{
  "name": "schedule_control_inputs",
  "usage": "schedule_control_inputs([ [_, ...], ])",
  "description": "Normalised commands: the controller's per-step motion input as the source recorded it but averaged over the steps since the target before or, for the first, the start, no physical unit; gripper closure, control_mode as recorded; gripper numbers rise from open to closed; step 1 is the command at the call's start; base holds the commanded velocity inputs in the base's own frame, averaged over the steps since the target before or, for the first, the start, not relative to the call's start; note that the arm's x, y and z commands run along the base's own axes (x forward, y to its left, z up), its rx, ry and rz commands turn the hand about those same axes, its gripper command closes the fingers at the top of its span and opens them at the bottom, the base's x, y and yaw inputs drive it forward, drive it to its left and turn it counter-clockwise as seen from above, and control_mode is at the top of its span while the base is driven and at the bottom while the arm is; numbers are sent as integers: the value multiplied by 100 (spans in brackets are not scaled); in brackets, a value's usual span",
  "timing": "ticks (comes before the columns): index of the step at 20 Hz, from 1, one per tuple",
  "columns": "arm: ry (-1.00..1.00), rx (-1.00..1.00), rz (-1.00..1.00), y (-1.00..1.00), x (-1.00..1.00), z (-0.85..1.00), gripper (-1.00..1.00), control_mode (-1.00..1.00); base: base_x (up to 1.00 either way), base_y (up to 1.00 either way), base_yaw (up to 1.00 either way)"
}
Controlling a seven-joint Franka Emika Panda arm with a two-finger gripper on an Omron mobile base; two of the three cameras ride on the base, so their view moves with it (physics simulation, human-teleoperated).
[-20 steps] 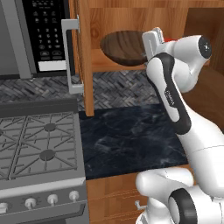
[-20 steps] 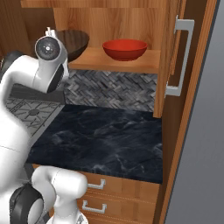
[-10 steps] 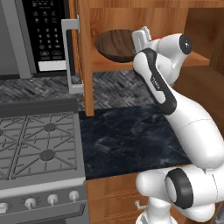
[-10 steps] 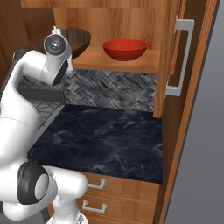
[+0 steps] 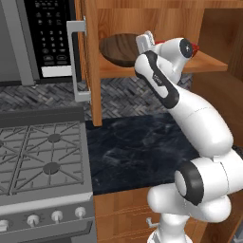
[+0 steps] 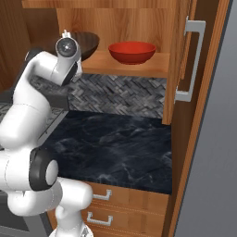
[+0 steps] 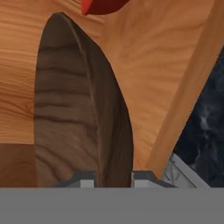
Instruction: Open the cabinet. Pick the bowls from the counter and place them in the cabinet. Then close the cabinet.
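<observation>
The microwave (image 5: 50, 40) hangs left of the cabinet (image 5: 156, 21), above the stove (image 5: 40, 156). The cabinet's left door (image 5: 88, 57) stands open, its grey handle (image 5: 75, 61) facing the microwave. On the cabinet shelf (image 6: 139, 65) the brown bowl (image 5: 118, 49) sits at the left end, with the pincer (image 7: 113, 177) at its rim; in the hand view the two fingertips (image 7: 83, 178) stand narrowly either side of that rim, apparently gripping it, though contact is hard to confirm. The red bowl (image 6: 132, 52) rests on the shelf right of the brown bowl. Below the cabinet lies the dark tabletop (image 6: 115, 148), and the right door (image 6: 183, 60) is open too.
</observation>
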Motion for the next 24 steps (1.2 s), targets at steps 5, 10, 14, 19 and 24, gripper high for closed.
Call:
schedule_control_inputs([
  [5, 0, 0, 0, 0, 41, -12, 100, -100, 0, 0, 0],
  [10, 0, 0, 0, 0, 42, -12, 100, -100, 0, 0, 0],
  [14, 0, 0, 0, 0, 44, -19, 100, -100, 0, 0, 0],
  [19, 0, 0, 0, 0, 43, -13, 100, -100, 0, 0, 0],
  [24, 0, 0, 0, 8, 10, -4, -100, -100, 0, 0, 0],
])
